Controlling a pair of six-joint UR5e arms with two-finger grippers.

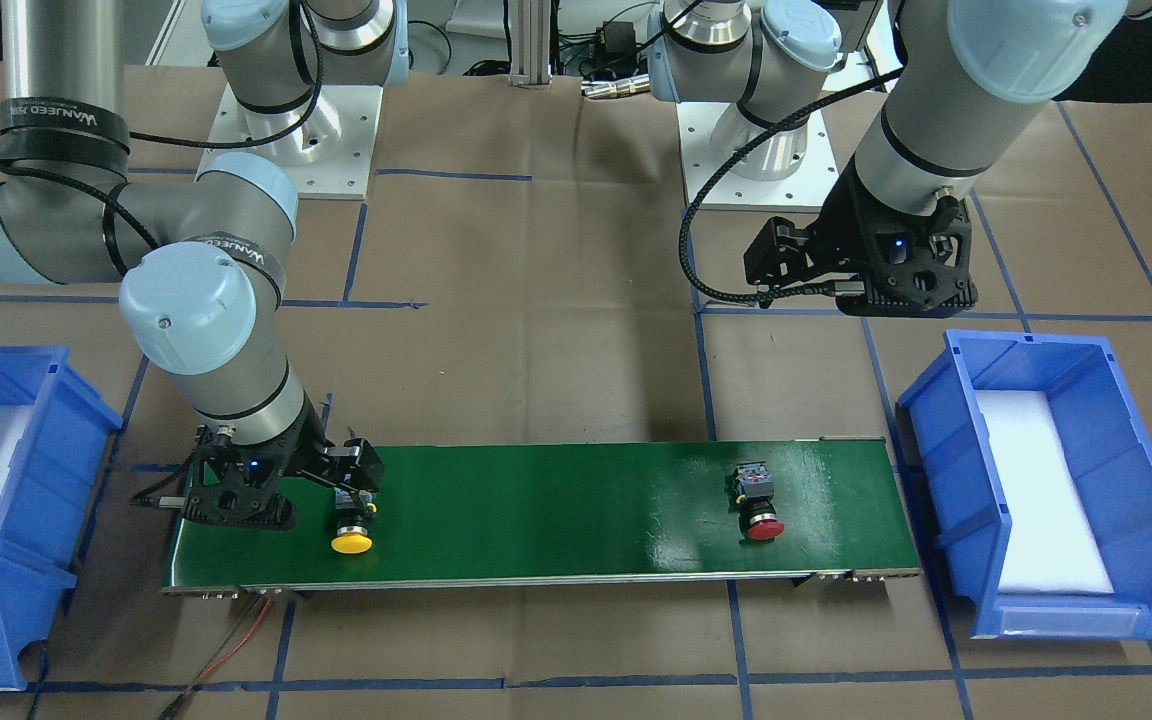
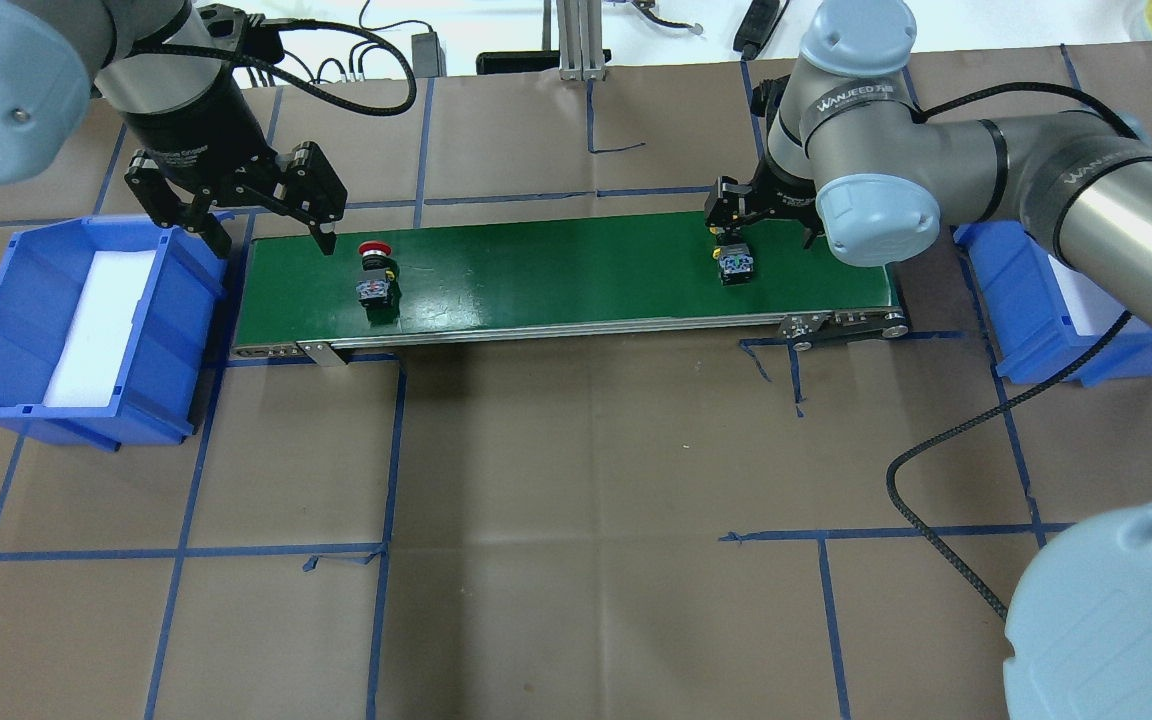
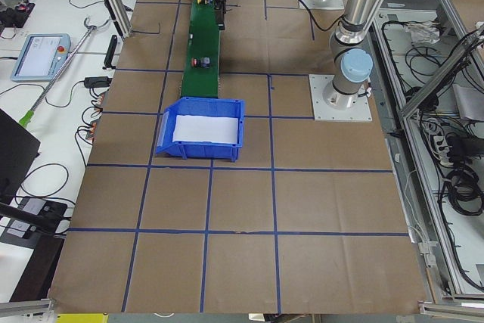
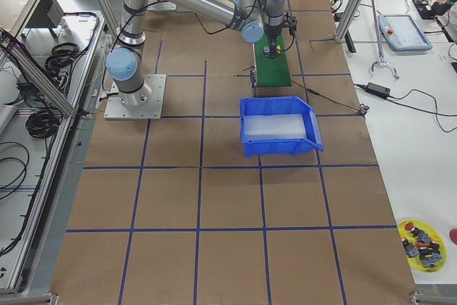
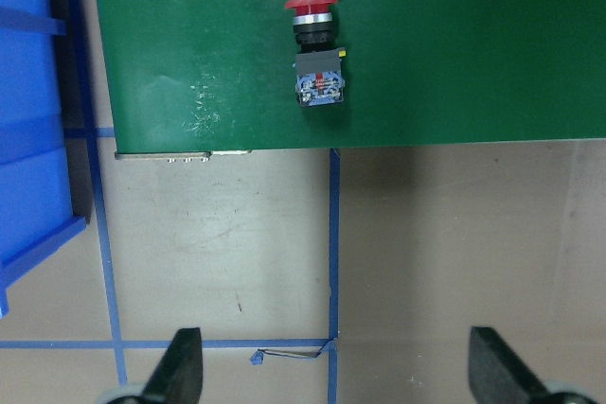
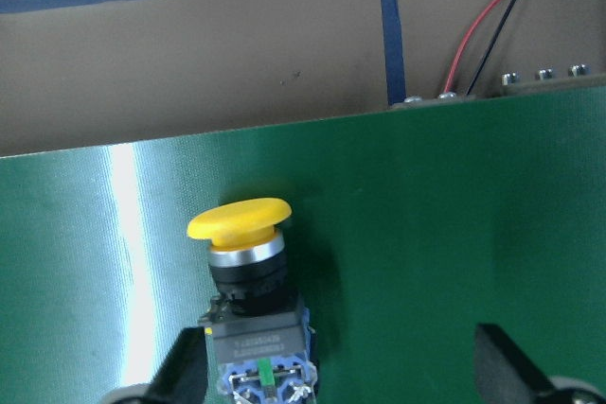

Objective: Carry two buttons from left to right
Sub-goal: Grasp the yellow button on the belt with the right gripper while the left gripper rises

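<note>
Overhead exterior: green belt (image 2: 556,270) lies across the counter (image 2: 576,480) between a left bin (image 2: 6,300) and a right bin (image 2: 1031,330). Red button (image 2: 373,268) lies on its side at the belt's left end, cap pointing away from the robot. Left jaws hang wide and high on the robot's side of the belt, well away from the button, holding nothing. Yellow button (image 2: 733,263) lies at the right end with the right jaws low over it. Exterior front-facing: left jaws sit high, clear of the belt; right jaws are down at belt level, the yellow button's grey block at their tips. Left wrist-mounted: both fingers (image 5: 180,371) are spread wide with nothing between, red button well apart from them. Right wrist-mounted: jaws wide, yellow button's block near one finger, off-centre, not clamped. Judgement: the belt carries each button across; right arm looks set to pick yellow for the right bin, and red awaits transit
</note>
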